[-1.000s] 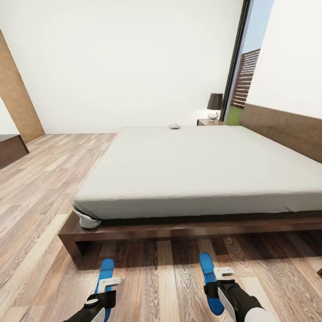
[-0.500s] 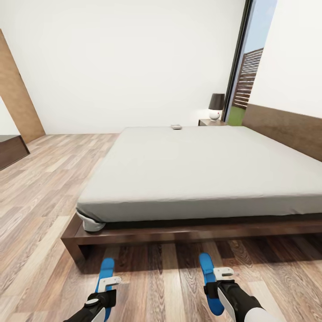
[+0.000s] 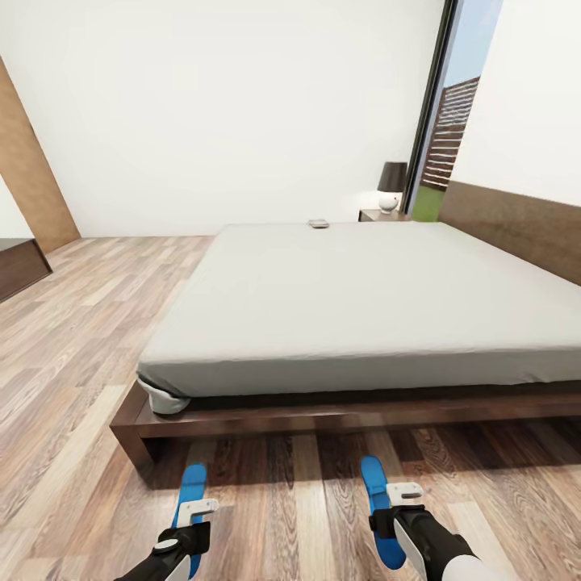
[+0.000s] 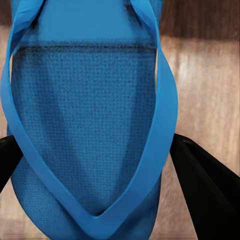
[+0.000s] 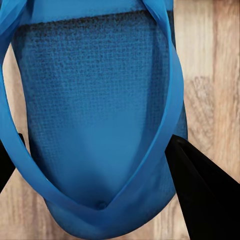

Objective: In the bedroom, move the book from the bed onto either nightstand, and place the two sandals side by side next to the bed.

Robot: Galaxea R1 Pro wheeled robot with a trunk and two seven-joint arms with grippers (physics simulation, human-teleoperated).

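Whole head view shifted slightly against earlier frames: camera move, not object move.

Left claw holds left sandal, lower left.

Right claw holds right sandal, lower centre (well apart).

Book on bed far edge; placement pending.

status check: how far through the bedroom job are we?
Done: nothing finished yet. In hand: each claw, left claw and right claw, grips a blue sandal, left sandal and right sandal, over the floor beside the bed, but far apart. Left: bring the sandals side by side, then move the book, lying at the mattress's far edge, to the nightstand.
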